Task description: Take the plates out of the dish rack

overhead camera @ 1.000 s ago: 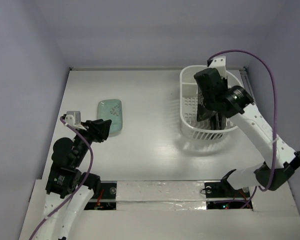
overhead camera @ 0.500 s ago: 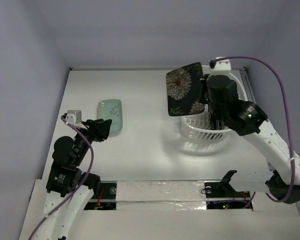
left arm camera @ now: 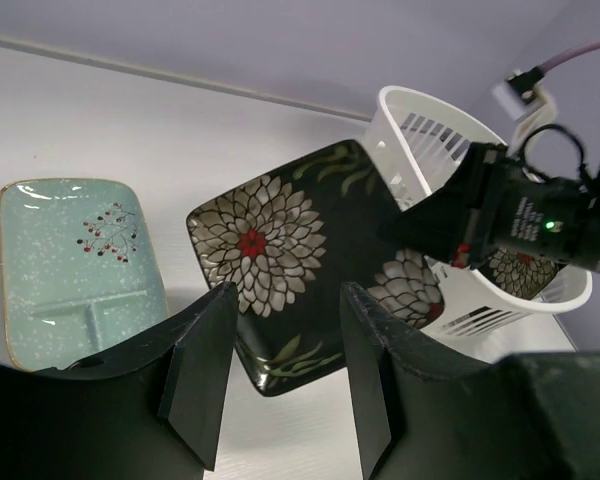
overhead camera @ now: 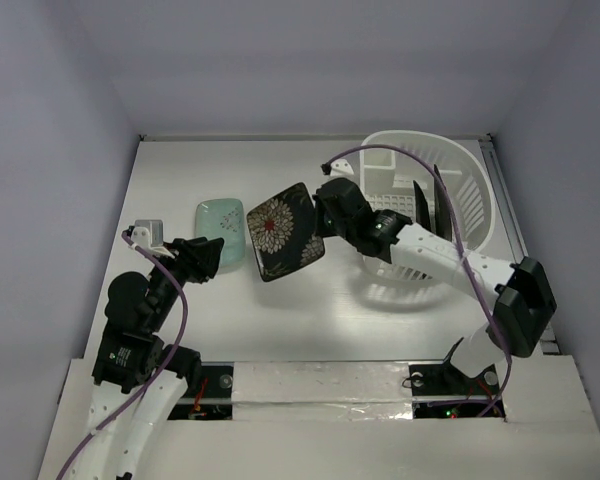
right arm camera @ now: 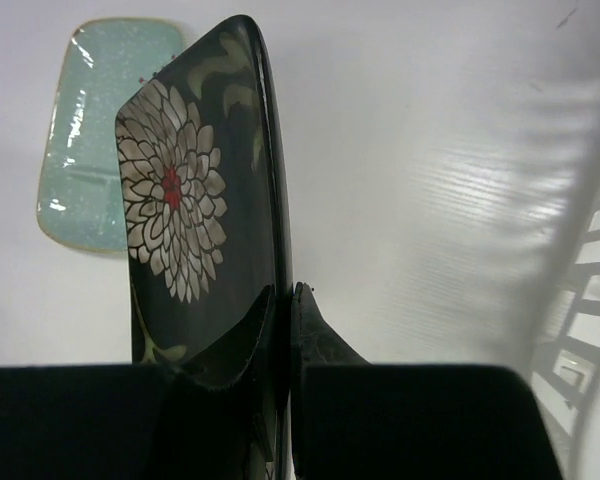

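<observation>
At far left of the bench (overhead camera: 280, 330), the left gripper (left arm camera: 280, 375) hovers with its fingers apart and nothing between them, facing the unloading area. Just beyond it the mint plate (overhead camera: 221, 232) lies flat on the bench, already out of the rack.

Beside that plate, toward the middle, a dark floral plate (overhead camera: 285, 230) hangs tilted, flower face turned to the left arm. Its near edge comes close to the mint plate; whether they touch, or whether its lowest corner meets the bench, I cannot tell. The right gripper (right arm camera: 283, 300) is clamped narrowly on this plate's rim, one finger on each face, as the right wrist view shows edge-on.

At right stands the rack (overhead camera: 470, 180), with two more dark plates (overhead camera: 422, 210) upright in its slots.

The plate looks like glazed ceramic: stiff, fairly heavy for a rim pinch, slick and likely to chip if dropped or knocked against its neighbour. Held at one edge, it will probably want to swing about the fingers, so it should be lowered gently, bottom edge first, then laid flat on bare bench clear of the mint plate. The rack's plates are best taken the same way, by the top rim, and lifted straight up out of their slots.
</observation>
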### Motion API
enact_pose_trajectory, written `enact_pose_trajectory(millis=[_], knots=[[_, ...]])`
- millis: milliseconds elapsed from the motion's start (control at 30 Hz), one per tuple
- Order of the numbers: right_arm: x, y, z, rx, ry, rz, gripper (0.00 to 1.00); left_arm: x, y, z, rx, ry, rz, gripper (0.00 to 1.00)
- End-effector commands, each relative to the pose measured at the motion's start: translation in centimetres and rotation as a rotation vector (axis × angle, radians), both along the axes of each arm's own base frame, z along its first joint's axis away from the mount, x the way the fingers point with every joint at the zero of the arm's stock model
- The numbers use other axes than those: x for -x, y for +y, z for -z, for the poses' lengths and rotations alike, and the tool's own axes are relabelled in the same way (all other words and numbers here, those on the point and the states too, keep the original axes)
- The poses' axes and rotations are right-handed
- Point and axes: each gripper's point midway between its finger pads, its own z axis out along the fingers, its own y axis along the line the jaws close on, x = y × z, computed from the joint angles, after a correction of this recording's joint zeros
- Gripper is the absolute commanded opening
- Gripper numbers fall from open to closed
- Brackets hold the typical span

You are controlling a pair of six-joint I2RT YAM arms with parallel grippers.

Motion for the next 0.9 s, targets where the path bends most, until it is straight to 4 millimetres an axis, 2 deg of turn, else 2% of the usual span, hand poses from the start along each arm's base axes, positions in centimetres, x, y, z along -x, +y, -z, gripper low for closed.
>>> enact_pose_trajectory(millis=[0, 100, 167, 300, 433, 667, 867], knots=[[-2.1, 3.2, -8.0, -0.339, -0.175, 0.039, 0.0, -0.4, -0.2, -0.7, 0.013, -0.031, 0.004, 0.42], [-2.4, 3.3, -4.8, -0.298, -0.129, 0.057, 0.0, -0.4, -0.2, -0.7, 0.013, -0.033, 0.004, 0.42], [-2.6, 3.4, -4.0, -0.303, -0.128, 0.066, 0.0, -0.4, -0.2, -0.7, 0.013, -0.033, 0.006, 0.42], [-3.0, 3.7, -1.0, -0.266, -0.088, 0.083, 0.0, -0.4, -0.2, -0.7, 0.013, -0.033, 0.004, 0.42], [-3.2, 3.7, 0.7, -0.241, -0.068, 0.097, 0.0, -0.4, -0.2, -0.7, 0.013, -0.031, 0.006, 0.42], [-3.5, 2.6, 3.5, -0.161, -0.045, 0.147, 0.0, -0.5, -0.1, -0.6, 0.012, -0.03, -0.001, 0.42], [-2.9, 0.6, 8.2, -0.023, 0.02, 0.193, 0.0, -0.4, -0.1, -0.7, 0.013, -0.034, 0.004, 0.42]])
